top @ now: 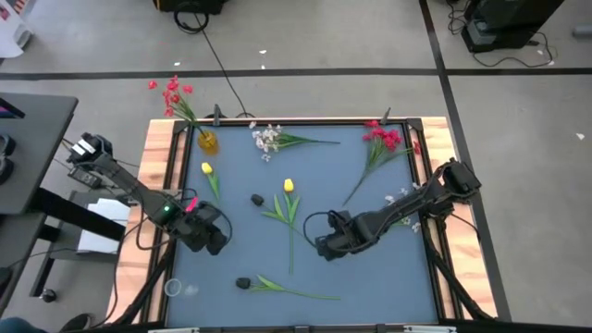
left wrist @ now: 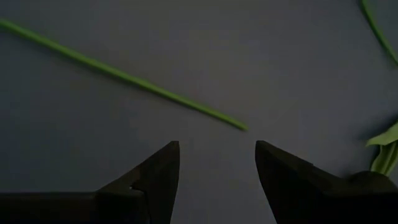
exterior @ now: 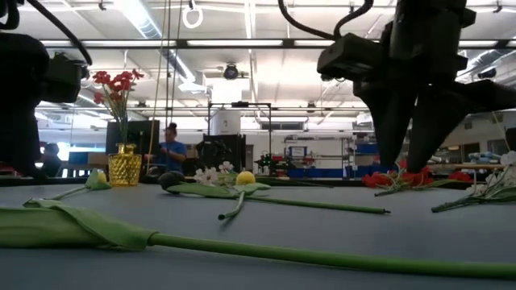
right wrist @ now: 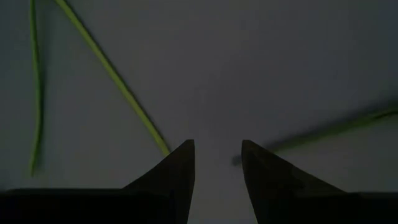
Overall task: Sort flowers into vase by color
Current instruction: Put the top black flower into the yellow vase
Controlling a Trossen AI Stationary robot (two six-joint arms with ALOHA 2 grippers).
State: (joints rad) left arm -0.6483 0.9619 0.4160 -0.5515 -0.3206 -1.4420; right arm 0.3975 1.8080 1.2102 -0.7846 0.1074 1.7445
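From above, a yellow glass vase (top: pixel 208 141) at the bench's far left corner holds red-blossomed artificial flowers (top: pixel 172 93), and yellow tulips (top: pixel 289 187), a white spray (top: pixel 267 139) and red clusters (top: pixel 384 138) lie scattered on the blue mat. The low view shows most of them beyond a green stem (exterior: pixel 322 258) at the near edge. The left gripper (left wrist: pixel 216 163) hangs open and empty near a stem tip, and the right gripper (right wrist: pixel 217 155), narrower, grips nothing.

Dark jointed arms, black cables
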